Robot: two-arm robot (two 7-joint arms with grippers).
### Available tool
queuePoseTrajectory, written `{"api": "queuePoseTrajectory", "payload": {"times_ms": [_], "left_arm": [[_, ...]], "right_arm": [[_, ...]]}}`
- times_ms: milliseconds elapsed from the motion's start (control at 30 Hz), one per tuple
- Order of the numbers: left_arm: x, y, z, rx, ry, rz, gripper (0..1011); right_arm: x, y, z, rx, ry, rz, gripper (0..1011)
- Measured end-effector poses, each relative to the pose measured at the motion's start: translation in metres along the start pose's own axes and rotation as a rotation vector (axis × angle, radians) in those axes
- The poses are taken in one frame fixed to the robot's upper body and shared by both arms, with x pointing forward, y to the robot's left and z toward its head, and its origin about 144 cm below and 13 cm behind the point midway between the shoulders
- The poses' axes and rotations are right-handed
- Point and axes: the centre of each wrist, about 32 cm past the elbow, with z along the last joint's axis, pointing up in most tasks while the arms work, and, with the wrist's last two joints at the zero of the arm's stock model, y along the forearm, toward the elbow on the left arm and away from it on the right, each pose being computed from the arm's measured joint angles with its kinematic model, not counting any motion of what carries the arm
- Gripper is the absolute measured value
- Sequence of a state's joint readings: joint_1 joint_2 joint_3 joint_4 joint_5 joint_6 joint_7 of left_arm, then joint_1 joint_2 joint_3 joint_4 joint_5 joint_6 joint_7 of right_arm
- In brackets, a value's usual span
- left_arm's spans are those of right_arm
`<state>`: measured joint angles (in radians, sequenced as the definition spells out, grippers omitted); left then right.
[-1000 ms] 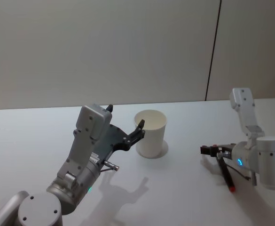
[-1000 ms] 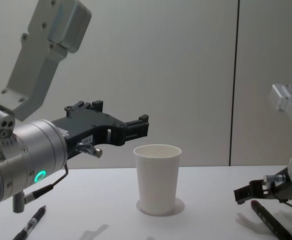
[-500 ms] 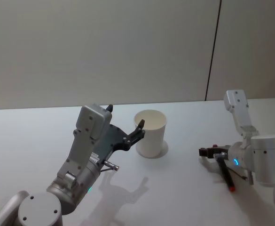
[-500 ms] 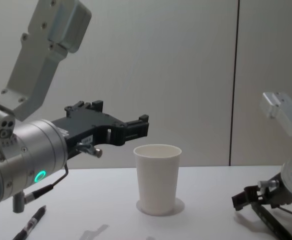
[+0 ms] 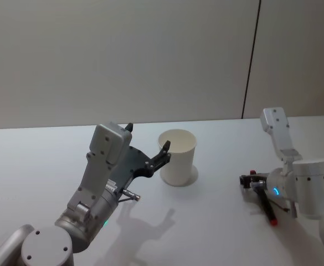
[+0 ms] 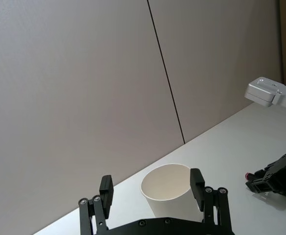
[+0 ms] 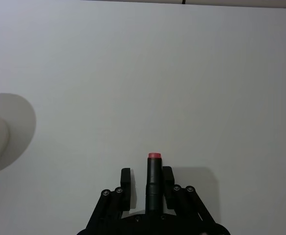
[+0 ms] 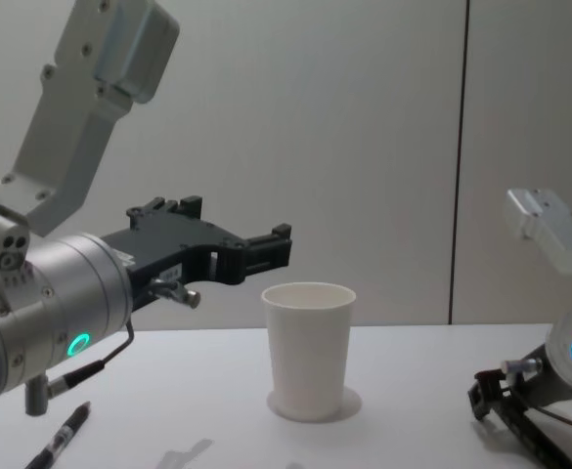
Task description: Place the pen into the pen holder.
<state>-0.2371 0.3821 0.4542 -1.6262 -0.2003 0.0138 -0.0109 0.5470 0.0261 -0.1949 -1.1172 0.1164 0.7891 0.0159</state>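
The pen (image 5: 266, 205), black with a red end (image 7: 154, 155), lies on the white table at the right. My right gripper (image 5: 245, 180) is low over it, and in the right wrist view the pen (image 7: 154, 178) runs between its fingers (image 7: 126, 180). The jaws are narrowed but a slim gap shows beside the pen. The pen holder (image 5: 178, 157), a white paper cup, stands upright mid-table and looks empty (image 6: 168, 182). My left gripper (image 5: 148, 137) hovers open and empty just left of the cup, above rim height in the chest view (image 8: 271, 249).
A second dark pen (image 8: 66, 437) lies on the table under my left arm in the chest view. The white table (image 5: 217, 233) has free room between the cup and the right gripper. A plain wall with a vertical seam (image 5: 251, 61) stands behind.
My right gripper has drawn back a little to the right and dropped lower over the pen. The left arm, the cup and the pen have not moved.
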Motion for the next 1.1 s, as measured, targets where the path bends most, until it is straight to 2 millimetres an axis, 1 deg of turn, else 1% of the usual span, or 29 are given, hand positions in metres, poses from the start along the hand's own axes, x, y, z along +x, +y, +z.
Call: {"api": "queuePoseTrajectory", "payload": {"times_ms": [33, 67, 100, 133, 200, 300, 600, 1100], "left_arm": [[0.0, 0.0, 0.0, 0.0, 0.0, 0.0, 1004], [0.0, 0.0, 0.0, 0.0, 0.0, 0.0, 1004], [0.0, 0.0, 0.0, 0.0, 0.0, 0.0, 1004], [0.0, 0.0, 0.0, 0.0, 0.0, 0.0, 1004], [0.0, 0.0, 0.0, 0.0, 0.0, 0.0, 1004], [0.0, 0.0, 0.0, 0.0, 0.0, 0.0, 1004], [0.0, 0.0, 0.0, 0.0, 0.0, 0.0, 1004], [0.0, 0.0, 0.0, 0.0, 0.0, 0.0, 1004]], "right_arm": [[0.0, 0.0, 0.0, -0.001, 0.0, 0.0, 404], [0.0, 0.0, 0.0, -0.001, -0.001, 0.0, 390], [0.0, 0.001, 0.0, -0.002, -0.002, 0.0, 341], [0.0, 0.001, 0.0, -0.003, -0.002, 0.0, 330], [0.0, 0.001, 0.0, -0.004, -0.002, 0.001, 246], [0.0, 0.002, 0.0, -0.004, -0.003, 0.001, 177], [0.0, 0.002, 0.0, 0.007, -0.013, -0.007, 169], [-0.004, -0.011, 0.001, 0.156, -0.065, -0.039, 169]]}}
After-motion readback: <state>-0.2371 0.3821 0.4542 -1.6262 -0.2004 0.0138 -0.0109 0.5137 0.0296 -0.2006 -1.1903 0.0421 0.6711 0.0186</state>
